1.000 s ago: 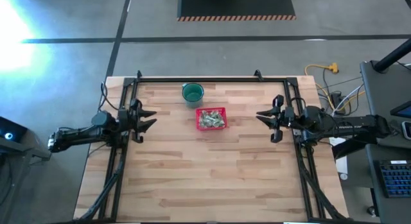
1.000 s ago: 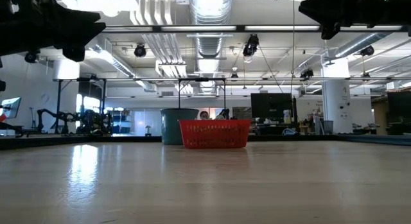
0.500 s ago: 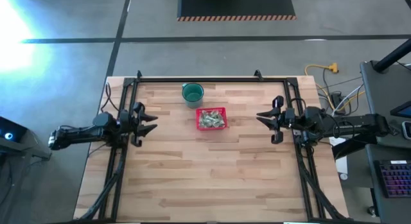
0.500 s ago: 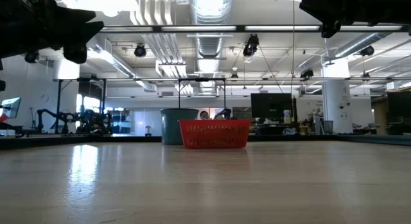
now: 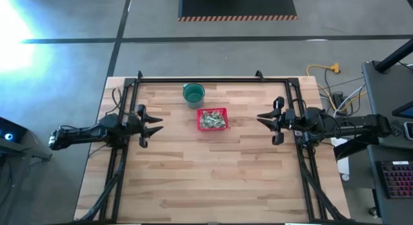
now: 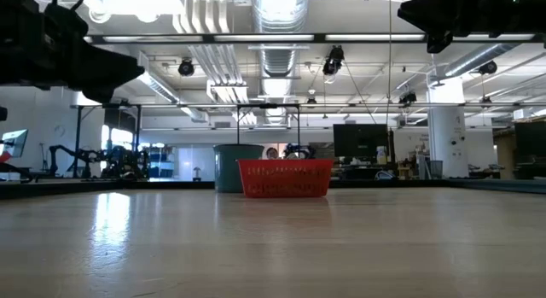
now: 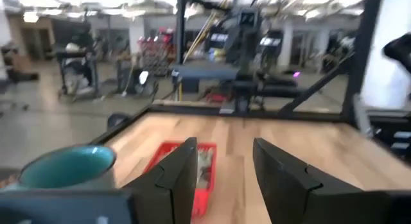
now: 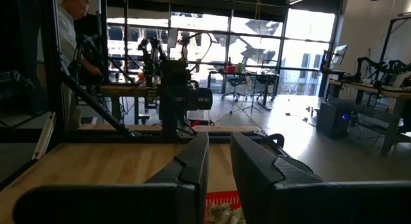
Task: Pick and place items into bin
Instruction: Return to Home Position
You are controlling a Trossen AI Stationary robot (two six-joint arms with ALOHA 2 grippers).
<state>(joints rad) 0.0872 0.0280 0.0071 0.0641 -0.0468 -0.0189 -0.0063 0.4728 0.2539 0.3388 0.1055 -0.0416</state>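
The bin (image 5: 199, 120) stands upright on the desk (image 5: 206, 173), in its far half and roughly midway between the two arms. The items (image 5: 212, 120) lie heaped inside it, a pale green-and-white pile covering its floor. A round teal cup (image 5: 193, 93) stands near the bin's far left corner, with a thin strip of wood between them. In the low view the bin's red mesh wall faces the camera, and the cup shows dark behind its left side.

The left claw (image 5: 157, 124) hangs over the desk's left side, well apart from the bin, with its tips pointing toward it. Its fingers (image 7: 176, 179) are fairly wide and hold nothing. Between them the left wrist view shows part of the bin with items in it, and the cup stands off to one side.

The right claw (image 5: 259, 118) hovers over the desk's right side, also well away from the bin and aimed at it. Its fingers (image 8: 192, 166) are narrow, with only a slim, empty gap between them. Through that gap the bin's red rim and a few items show.

In the low view both arms appear as dark shapes in the upper corners, high above the wood. In the right wrist view a person (image 8: 67, 31) in a pale shirt stands beside dark equipment in the room beyond the desk.
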